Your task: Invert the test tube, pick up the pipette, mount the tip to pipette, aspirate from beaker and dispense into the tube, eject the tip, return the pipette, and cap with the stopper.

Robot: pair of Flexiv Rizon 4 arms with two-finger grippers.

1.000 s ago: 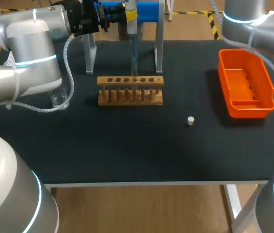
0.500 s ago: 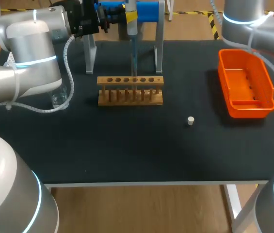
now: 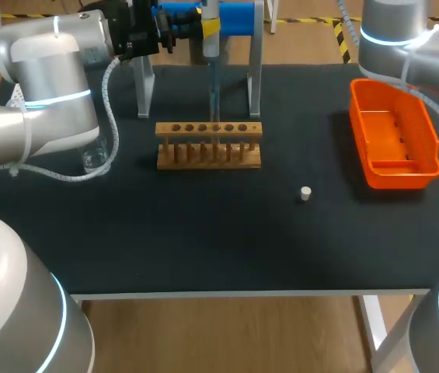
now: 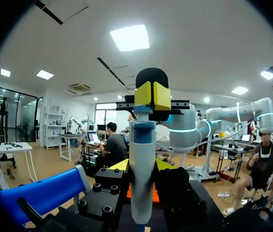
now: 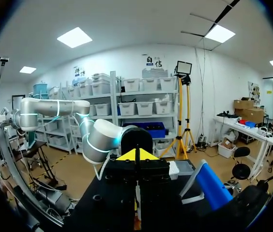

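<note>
While the left gripper (image 4: 151, 95) clamps the pipette (image 4: 142, 179) upright over the wooden rack (image 3: 209, 145), the right gripper (image 5: 136, 155) sits with fingers pressed together. The stopper (image 3: 305, 193) lies on the desk (image 3: 203, 241).

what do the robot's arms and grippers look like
Both the left arm and the right arm are rounded silver-grey tubes with glowing cyan rings at the joints and pale ribbed cable running alongside. The left gripper and the right gripper have black bodies and bright yellow fingertips.
</note>
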